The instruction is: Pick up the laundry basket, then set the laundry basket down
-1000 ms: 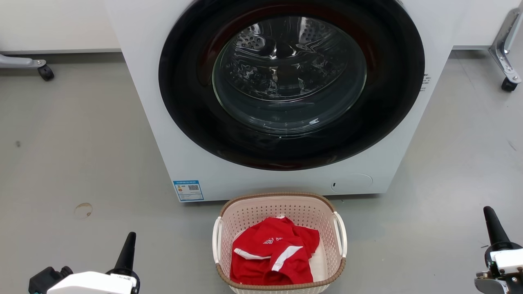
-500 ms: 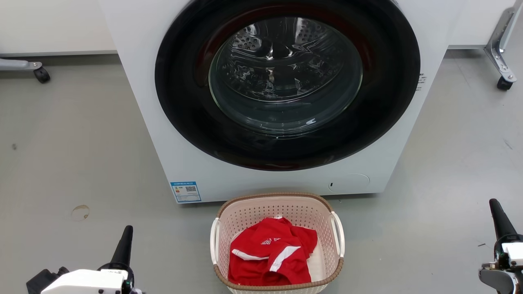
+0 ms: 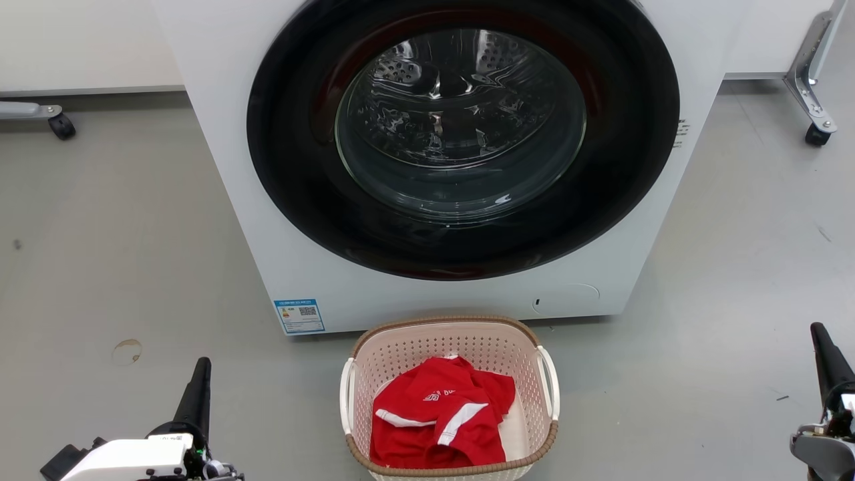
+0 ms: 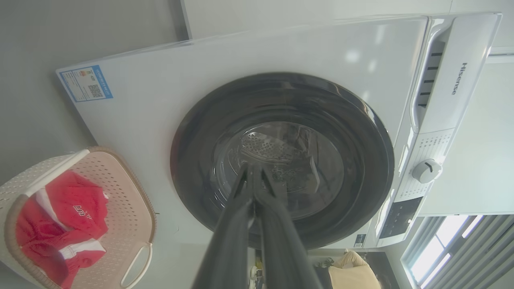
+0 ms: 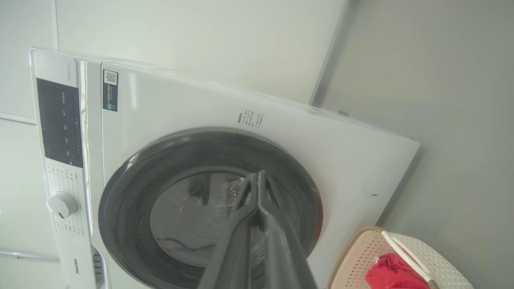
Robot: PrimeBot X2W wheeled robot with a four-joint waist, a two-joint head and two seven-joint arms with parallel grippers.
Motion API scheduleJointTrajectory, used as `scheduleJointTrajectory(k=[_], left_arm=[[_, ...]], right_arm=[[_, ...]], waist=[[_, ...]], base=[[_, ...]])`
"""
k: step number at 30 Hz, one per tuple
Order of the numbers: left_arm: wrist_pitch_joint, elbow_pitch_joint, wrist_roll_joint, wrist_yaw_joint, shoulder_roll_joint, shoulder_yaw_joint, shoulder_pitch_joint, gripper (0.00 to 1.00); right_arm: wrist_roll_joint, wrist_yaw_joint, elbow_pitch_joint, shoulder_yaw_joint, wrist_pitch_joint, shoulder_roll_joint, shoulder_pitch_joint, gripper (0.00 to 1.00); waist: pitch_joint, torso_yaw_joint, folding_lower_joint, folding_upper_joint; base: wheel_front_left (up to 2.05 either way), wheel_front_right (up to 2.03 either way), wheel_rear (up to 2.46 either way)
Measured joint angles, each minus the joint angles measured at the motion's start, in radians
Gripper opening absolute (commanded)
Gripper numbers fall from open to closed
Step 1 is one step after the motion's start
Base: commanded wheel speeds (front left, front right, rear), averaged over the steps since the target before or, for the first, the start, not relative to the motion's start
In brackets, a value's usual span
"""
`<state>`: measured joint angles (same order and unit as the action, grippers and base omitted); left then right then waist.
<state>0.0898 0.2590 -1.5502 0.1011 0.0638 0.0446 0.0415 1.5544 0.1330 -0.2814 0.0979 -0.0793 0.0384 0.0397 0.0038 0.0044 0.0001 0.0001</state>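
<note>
Head view: the left hand (image 3: 200, 369) sits at the lower left, its two dark fingers clenched together on nothing. The right hand (image 3: 820, 334), at the lower right and partly cut off by the edge, looks clenched and empty too. Between them, well apart from both, the laundry basket (image 3: 427, 346) stands on the grey floor (image 3: 100, 234), holding a crumpled red garment (image 3: 441, 421). Just behind it rises a white washer (image 3: 267, 220), its round door (image 3: 461, 120) shut.

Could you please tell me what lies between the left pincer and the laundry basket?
In the head view, just bare grey floor separates the left pincer from the laundry basket.
</note>
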Motion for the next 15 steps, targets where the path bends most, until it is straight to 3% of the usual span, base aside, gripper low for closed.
scheduleJointTrajectory(k=[15], left_arm=[[0.013,0.010,-0.055,0.019,-0.015,0.028,0.012,0.00]], right_arm=[[0.055,-0.007,0.006,0.022,-0.018,-0.006,0.020,0.00]], waist=[[-0.001,-0.004,0.0000,0.0000]], base=[[0.00,0.00,0.00]])
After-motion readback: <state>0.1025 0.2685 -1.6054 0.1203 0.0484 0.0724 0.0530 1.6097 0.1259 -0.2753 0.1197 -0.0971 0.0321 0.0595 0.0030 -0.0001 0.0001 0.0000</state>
